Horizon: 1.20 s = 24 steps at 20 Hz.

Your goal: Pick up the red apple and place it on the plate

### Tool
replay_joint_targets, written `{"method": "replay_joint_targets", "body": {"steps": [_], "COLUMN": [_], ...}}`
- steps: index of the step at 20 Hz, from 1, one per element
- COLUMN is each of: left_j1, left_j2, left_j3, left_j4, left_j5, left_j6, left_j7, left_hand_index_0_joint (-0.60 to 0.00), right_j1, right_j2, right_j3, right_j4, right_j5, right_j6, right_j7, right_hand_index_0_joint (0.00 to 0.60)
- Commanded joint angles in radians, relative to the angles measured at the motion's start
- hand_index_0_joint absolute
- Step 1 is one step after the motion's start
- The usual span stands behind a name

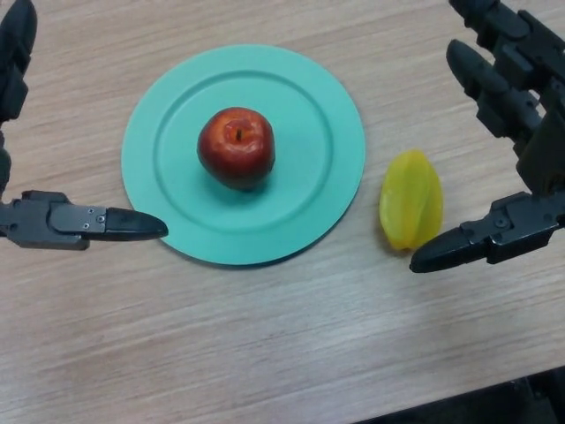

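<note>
Sitting on the green plate (344, 132) already, one red apple (236, 147) rests upright near centre, so the job looks done; both hands hang empty w/ fingers spread; left hand (53, 221) just outside the rim, right hand (508, 225) beside one yellow starfruit (411, 200), which lies betw. it & the plate.

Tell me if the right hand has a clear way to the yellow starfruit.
Probably yes. The right hand is open right beside the starfruit, its thumb tip almost at the fruit's lower end, with nothing between them. The plate lies on the fruit's far side.
</note>
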Motion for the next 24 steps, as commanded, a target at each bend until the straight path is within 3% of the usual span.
{"method": "replay_joint_targets", "body": {"steps": [1,5,8,11,13,16,20,24], "left_j1": [-0.022,-0.028,0.009,0.030,0.030,0.037,0.040,0.021], "left_j2": [0.047,0.055,0.058,0.049,0.040,0.034,0.027,0.019], "left_j3": [0.080,0.080,0.122,0.129,0.117,0.114,0.112,0.076], "left_j4": [-0.003,0.036,-0.031,-0.043,-0.022,-0.070,-0.068,-0.032], "left_j5": [0.035,0.074,0.066,0.101,0.140,0.161,0.191,0.206], "left_j6": [-0.154,-0.196,-0.141,-0.179,-0.213,-0.157,-0.177,-0.181], "left_j7": [-0.009,0.005,-0.058,-0.095,-0.090,-0.075,-0.084,-0.045], "left_hand_index_0_joint": [0.000,0.000,0.000,0.000,0.000,0.000,0.000,0.000], "right_j1": [-0.023,-0.016,0.012,0.051,0.070,0.050,0.064,0.043], "right_j2": [-0.014,-0.001,0.000,0.008,0.017,0.003,-0.002,-0.010], "right_j3": [-0.037,-0.021,-0.022,-0.020,-0.013,-0.031,-0.045,-0.053], "right_j4": [-0.020,-0.009,-0.015,-0.031,-0.044,-0.072,-0.057,-0.067], "right_j5": [-0.007,-0.032,-0.015,-0.024,-0.020,0.019,0.041,0.062], "right_j6": [-0.200,-0.221,-0.216,-0.261,-0.269,-0.201,-0.256,-0.218], "right_j7": [0.021,0.033,0.072,0.096,0.100,0.115,0.140,0.119], "right_hand_index_0_joint": [0.000,0.000,0.000,0.000,0.000,0.000,0.000,0.000]}}
